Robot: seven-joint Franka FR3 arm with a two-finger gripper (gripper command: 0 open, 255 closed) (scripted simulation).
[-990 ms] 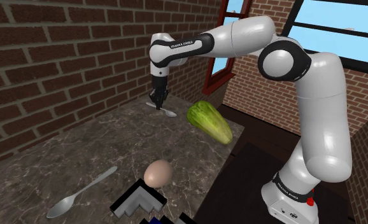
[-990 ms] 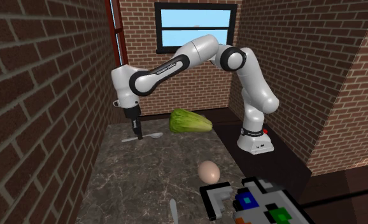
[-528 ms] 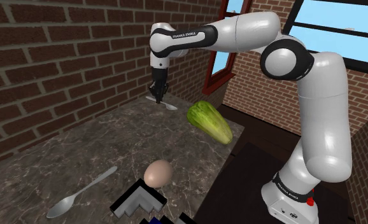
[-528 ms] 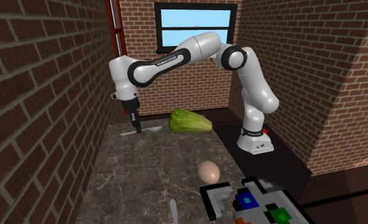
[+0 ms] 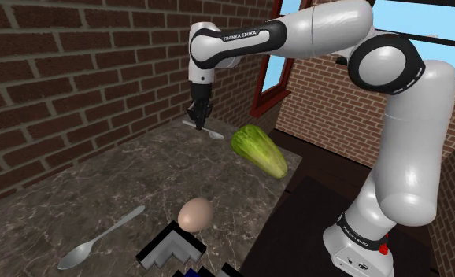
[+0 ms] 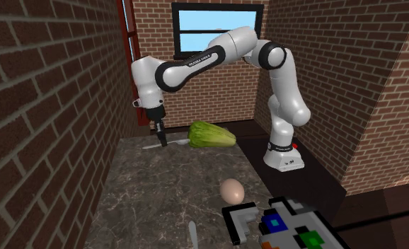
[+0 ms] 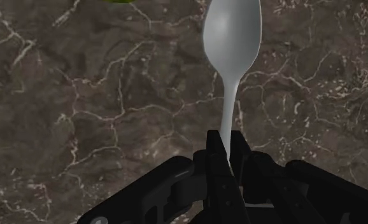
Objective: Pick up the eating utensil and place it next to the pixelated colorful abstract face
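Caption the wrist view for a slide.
Black gripper clasps the handle of a grey spoon, bowl forward, over a dark marbled countertop.

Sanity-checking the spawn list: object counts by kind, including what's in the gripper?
Spoons: 2 (held spoon, loose spoon)
Egg: 1
Lettuce: 1
Pixel face: 1
Total: 5

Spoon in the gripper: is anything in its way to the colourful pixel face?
Yes, the egg sits on the counter right before the pixel face, on the straight line from the held spoon. The green lettuce lies off to the side.
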